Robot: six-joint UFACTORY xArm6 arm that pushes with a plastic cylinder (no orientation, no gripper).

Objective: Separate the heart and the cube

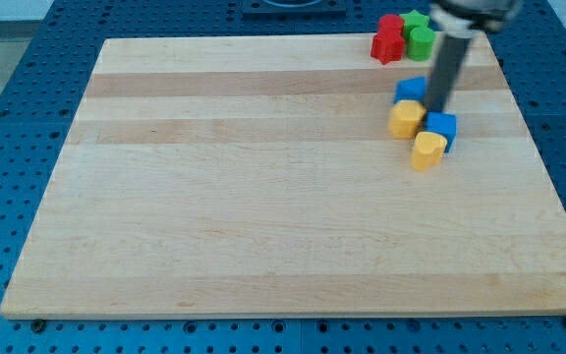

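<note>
My tip point(434, 111) sits at the view's upper right, among a cluster of blocks. A blue block point(411, 89) lies just to its left. A blue cube point(443, 128) lies just below it. A yellow block point(407, 119) sits to the tip's lower left, touching the blue ones. A yellow heart-like block point(427, 149) lies at the cluster's bottom, against the blue cube. The rod hides part of the blue blocks.
Two red blocks point(388, 39) and two green blocks point(419, 35) sit packed together at the board's top edge, above the cluster. The wooden board point(214, 197) lies on a blue perforated table point(8, 88).
</note>
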